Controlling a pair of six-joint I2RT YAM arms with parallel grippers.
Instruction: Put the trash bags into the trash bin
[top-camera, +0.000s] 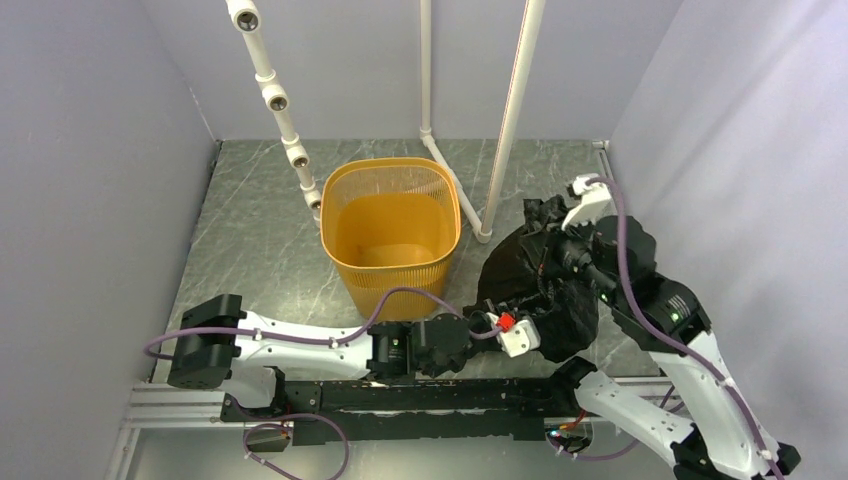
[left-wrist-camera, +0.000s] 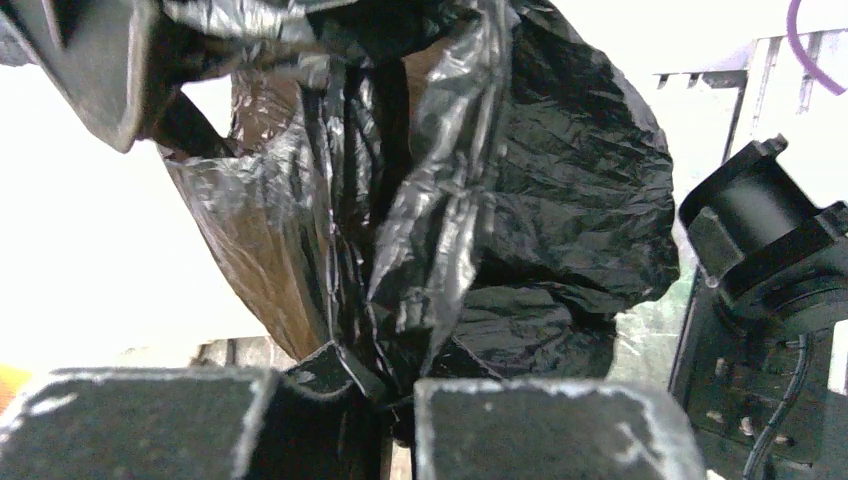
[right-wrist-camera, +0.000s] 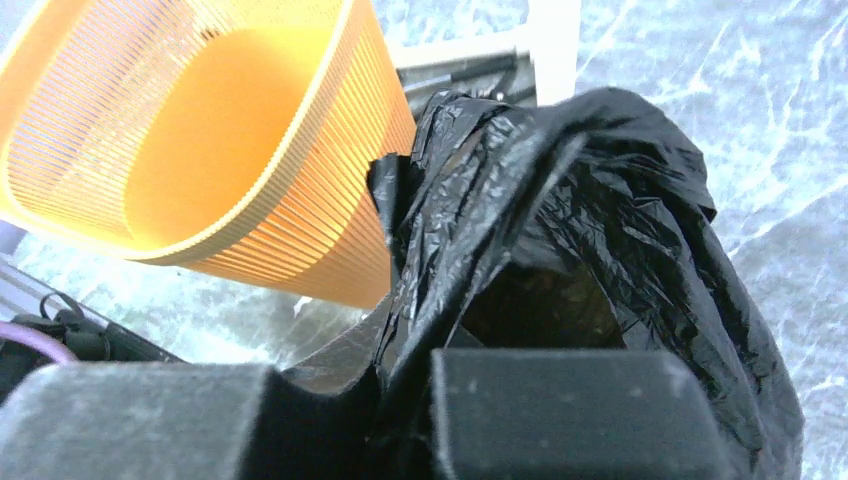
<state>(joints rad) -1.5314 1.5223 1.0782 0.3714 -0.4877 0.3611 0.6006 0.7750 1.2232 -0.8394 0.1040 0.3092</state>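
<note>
The black crinkled trash bag (top-camera: 535, 285) hangs bunched between my two grippers, right of the yellow-orange trash bin (top-camera: 392, 232). My left gripper (top-camera: 528, 325) is shut on the bag's lower edge; in the left wrist view the bag (left-wrist-camera: 480, 200) fills the frame and a fold is pinched between the fingers (left-wrist-camera: 395, 400). My right gripper (top-camera: 552, 255) is shut on the bag's upper part; in the right wrist view the bag (right-wrist-camera: 600, 220) is clamped in the jaws (right-wrist-camera: 405, 400), with the bin (right-wrist-camera: 230, 150) to the left. The bin stands upright and holds nothing.
A white pipe frame (top-camera: 505, 120) rises behind the bin, with a slanted pipe (top-camera: 275, 95) at its left. Grey walls close in the marbled table (top-camera: 260, 250) on three sides. The black rail (top-camera: 400, 395) runs along the near edge.
</note>
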